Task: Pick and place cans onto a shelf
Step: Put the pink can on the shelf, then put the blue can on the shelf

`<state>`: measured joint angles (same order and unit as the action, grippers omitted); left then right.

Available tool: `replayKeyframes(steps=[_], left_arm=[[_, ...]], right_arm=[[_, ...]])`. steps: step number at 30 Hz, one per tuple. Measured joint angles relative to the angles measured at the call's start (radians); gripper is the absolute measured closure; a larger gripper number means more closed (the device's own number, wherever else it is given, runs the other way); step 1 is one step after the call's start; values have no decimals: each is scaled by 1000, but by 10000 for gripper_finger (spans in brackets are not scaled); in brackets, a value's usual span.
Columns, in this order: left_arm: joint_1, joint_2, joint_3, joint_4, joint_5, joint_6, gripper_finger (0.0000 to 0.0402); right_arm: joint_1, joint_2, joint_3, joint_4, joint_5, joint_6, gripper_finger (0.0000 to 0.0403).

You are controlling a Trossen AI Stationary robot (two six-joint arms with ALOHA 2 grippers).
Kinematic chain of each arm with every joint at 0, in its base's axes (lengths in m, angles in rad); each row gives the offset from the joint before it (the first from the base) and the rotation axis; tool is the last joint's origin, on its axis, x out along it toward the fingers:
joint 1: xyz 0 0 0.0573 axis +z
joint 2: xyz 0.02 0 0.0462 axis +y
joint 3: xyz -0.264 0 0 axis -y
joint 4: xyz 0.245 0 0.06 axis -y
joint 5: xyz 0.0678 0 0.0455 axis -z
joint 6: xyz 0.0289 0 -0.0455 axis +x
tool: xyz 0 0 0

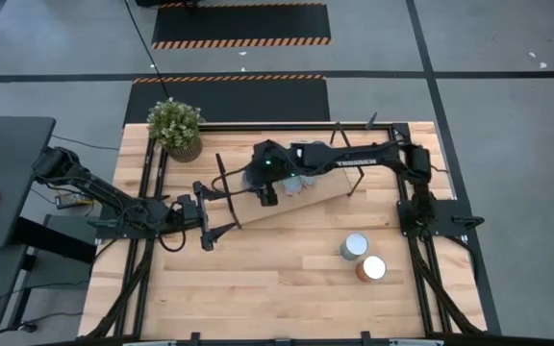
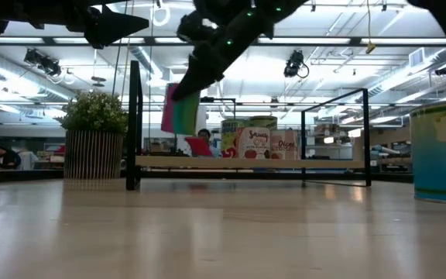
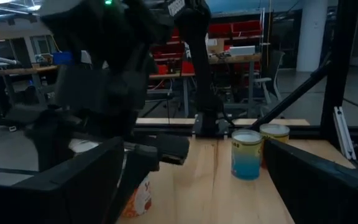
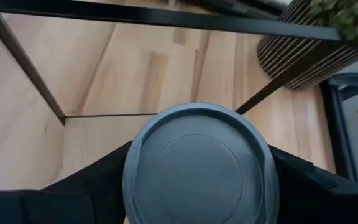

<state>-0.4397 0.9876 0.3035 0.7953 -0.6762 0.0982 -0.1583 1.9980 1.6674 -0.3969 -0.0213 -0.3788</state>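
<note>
My right gripper [image 1: 263,188] reaches over the left end of the shelf [image 1: 291,204] and is shut on a can with a pale grey-blue top [image 4: 201,163] and a pink and green label [image 2: 180,110]. Several cans [image 2: 252,143] stand on the shelf board [image 2: 246,163]. Two more cans stand on the table at the near right: a silvery-topped one [image 1: 354,246] and a white-topped, orange-brown one [image 1: 372,268]. My left gripper [image 1: 206,217] is open and empty, well above the table just left of the shelf. My right gripper pinches the can by its side wall just under the top rim [image 4: 132,177], one finger [image 4: 86,183] on each side. The fingers come from above, slanting down. The can hangs below them, clear above the shelf board, near its left frame [image 2: 134,124].
A potted green plant [image 1: 176,127] stands at the far left, close behind the shelf's left end. The shelf's black end frames [image 2: 335,136] stand upright. The table's near left and middle [image 1: 248,279] are bare wood. In the low view one can [image 2: 444,151] looms at the right.
</note>
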Motion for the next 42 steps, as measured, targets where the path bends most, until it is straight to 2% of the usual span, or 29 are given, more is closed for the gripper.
replayKeyframes(steps=[6,10,17,27,35,42], left_arm=[[-2,0,0,-11,0,0,13],[-2,0,0,-15,0,0,13],[-2,0,0,-18,0,6,13],[-2,0,0,-17,0,18,13],[-2,0,0,-17,0,13,13],[-2,0,0,-17,0,16,13]], right_arm=[[-48,105,162,-143,25,-28,99],[-85,130,178,-166,18,-36,99],[-130,127,177,-242,-55,-36,91],[-114,126,184,-283,25,-35,35],[-100,120,258,-366,60,-37,30],[-49,120,382,-498,56,-36,30]])
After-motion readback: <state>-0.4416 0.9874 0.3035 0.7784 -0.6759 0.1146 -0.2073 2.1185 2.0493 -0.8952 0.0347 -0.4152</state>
